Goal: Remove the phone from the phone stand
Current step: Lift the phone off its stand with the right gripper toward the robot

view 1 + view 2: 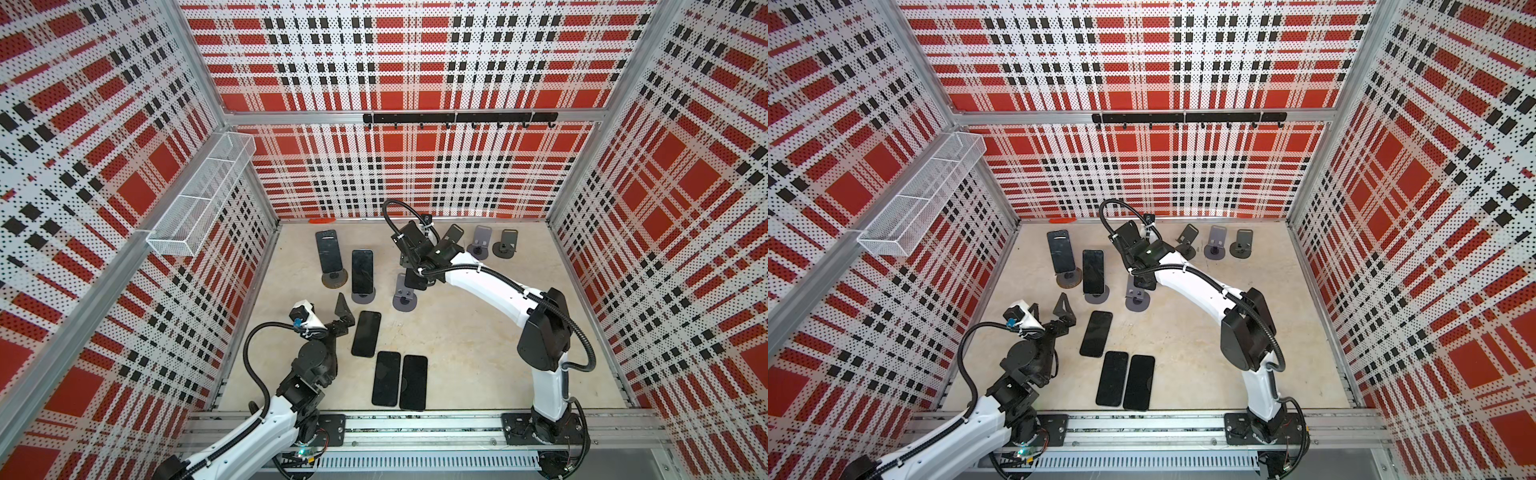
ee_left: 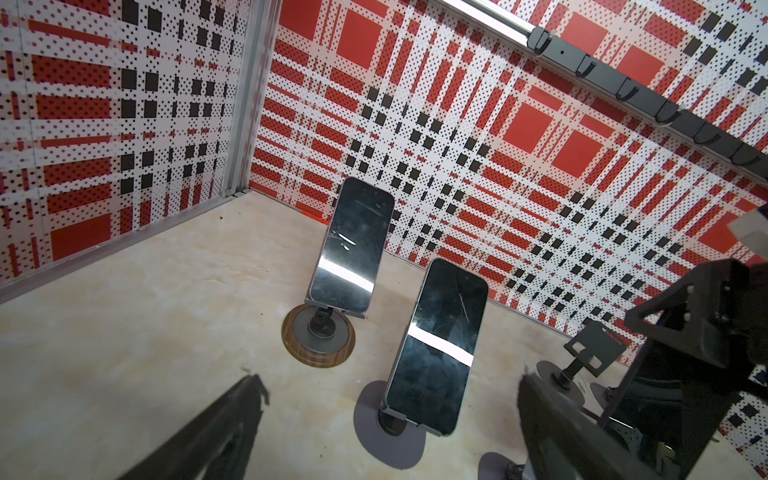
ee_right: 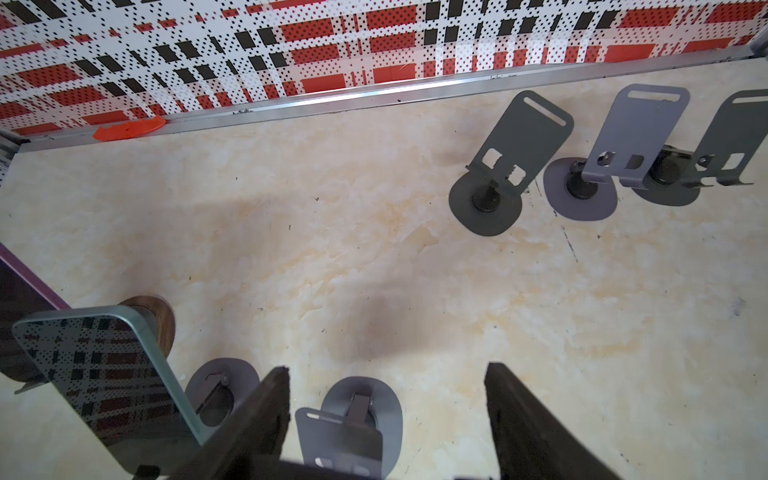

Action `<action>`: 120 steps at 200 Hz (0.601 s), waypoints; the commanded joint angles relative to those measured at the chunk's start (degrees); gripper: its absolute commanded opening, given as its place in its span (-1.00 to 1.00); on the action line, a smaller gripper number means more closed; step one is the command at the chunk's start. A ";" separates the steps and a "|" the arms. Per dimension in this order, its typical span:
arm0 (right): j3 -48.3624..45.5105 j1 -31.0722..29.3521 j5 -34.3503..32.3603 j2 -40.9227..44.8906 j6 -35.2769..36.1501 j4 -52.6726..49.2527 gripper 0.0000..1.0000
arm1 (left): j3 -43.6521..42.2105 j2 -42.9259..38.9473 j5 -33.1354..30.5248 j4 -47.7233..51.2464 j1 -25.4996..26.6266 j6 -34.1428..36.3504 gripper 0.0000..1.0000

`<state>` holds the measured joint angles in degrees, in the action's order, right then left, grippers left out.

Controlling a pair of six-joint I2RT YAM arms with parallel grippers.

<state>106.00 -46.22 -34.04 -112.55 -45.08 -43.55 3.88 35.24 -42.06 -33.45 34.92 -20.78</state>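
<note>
The left fingers (image 2: 232,419) are risking a clumsy catch. If they close from this slanted approach, one tip is likely to be nudging the glossy phone (image 2: 436,349) sideways or dragging its light grey stand (image 2: 368,436) along with it, since nothing is pinning that base down. They are gaping fully apart, holding nothing and touching nothing. They are framing that phone, which is leaning upright in its stand just ahead of them. Just beyond, a second phone (image 2: 351,245) is sitting on a wood-rimmed stand (image 2: 328,353), close enough to be getting bumped on the lift. The right fingers (image 3: 253,424) are near an empty stand (image 3: 338,436); whether they are brushing it is hard to tell from the wrist view. Three more phones (image 1: 386,378) are lying flat on the surface (image 1: 478,353), nearer the arm bases.
</note>
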 commanded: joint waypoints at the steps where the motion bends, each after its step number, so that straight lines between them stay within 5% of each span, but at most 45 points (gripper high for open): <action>1: -1.72 0.27 -0.78 5.74 0.06 1.88 0.24 | -0.63 0.19 -0.43 -1.59 -0.37 -0.08 0.96; 120: -24.01 4.29 10.10 22.23 -1.08 -3.69 0.21 | -0.50 1.28 -0.17 -1.64 -0.48 -1.72 0.96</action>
<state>84.97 -41.78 -26.57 -94.80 -45.08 -44.95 3.88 36.77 -41.39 -33.91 34.74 -22.52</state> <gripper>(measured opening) 0.743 0.982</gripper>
